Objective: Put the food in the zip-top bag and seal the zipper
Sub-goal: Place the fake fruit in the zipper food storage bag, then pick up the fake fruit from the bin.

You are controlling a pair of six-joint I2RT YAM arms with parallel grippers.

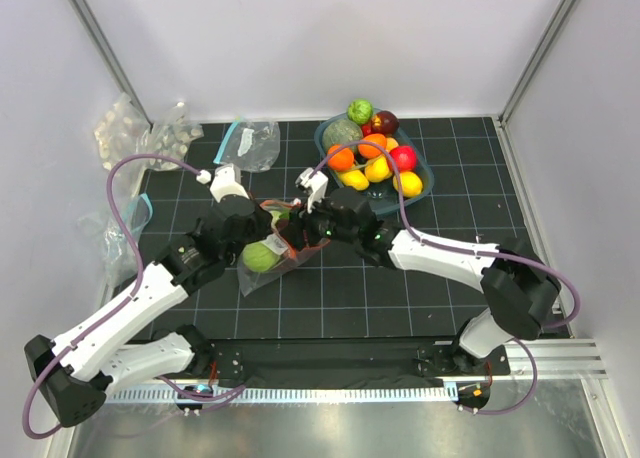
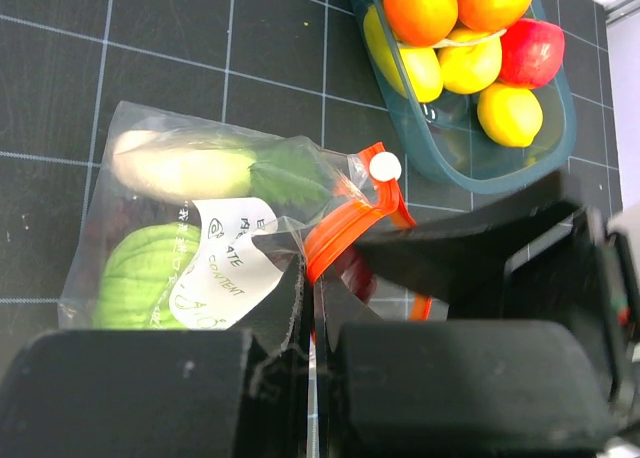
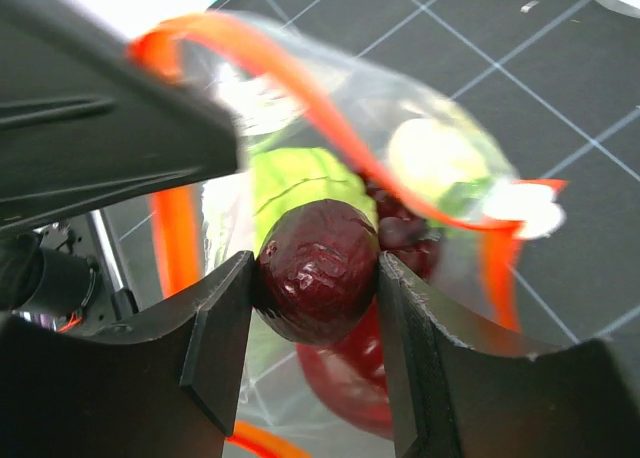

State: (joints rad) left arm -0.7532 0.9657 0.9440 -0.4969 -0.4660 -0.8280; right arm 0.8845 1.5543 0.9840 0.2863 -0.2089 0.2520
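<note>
The bag [image 2: 150, 178] lies on the table [image 1: 330, 298] between the 2 arms, its mouth propped open; the zipper [image 2: 345, 228] bows up in an orange loop. The left gripper [image 2: 310, 348] is pinched closed on the orange zipper strip at the mouth of the bag. The right gripper [image 3: 318, 278] is part open, clamped on a dark red fruit [image 3: 320, 268] right above the mouth. A cabbage [image 2: 140, 273] and a white vegetable [image 2: 170, 163] are already inside.

The fruit looks hard, glossy and light, likely to squirt out of a loose grip; squeeze across its widest part. The film is thin and floppy; hold it by the stiffer strip. Room is tight; both grippers crowd the opening, and the dish [image 2: 455, 143] stands near behind.
</note>
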